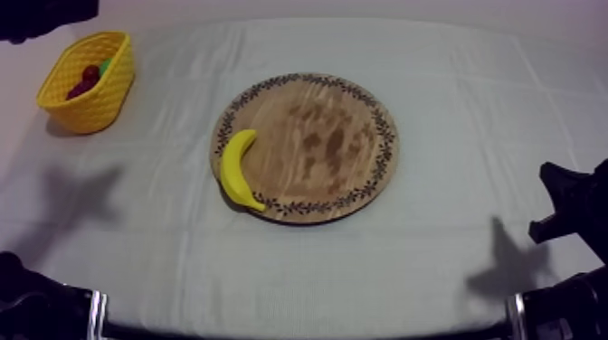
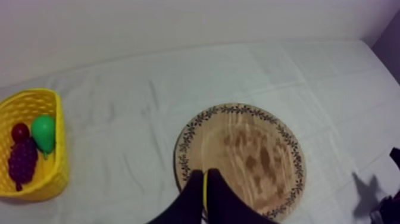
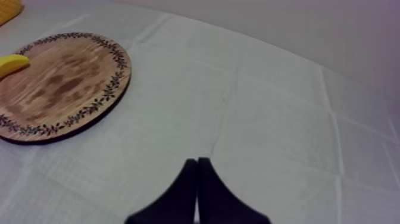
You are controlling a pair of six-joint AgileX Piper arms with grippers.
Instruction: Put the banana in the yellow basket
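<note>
**Banana: Handling Properties and Grasp Point**

The banana (image 1: 237, 169) lies flat on the left rim of the wooden board (image 1: 335, 136). Its outer curve faces the side where the yellow basket (image 1: 90, 101) stands, well apart at the far left of the counter (image 1: 470, 99).

As a toy fruit it is probably light, rigid and smooth-skinned. An off-centre pinch may therefore let it slip or roll.

Recommended hold: across the thick middle, one finger on each side of the curve, clear of the tapered ends.

The left gripper (image 2: 205, 174) and right gripper (image 3: 197, 161) both have their fingers clenched on nothing. Neither is at the banana.
</note>
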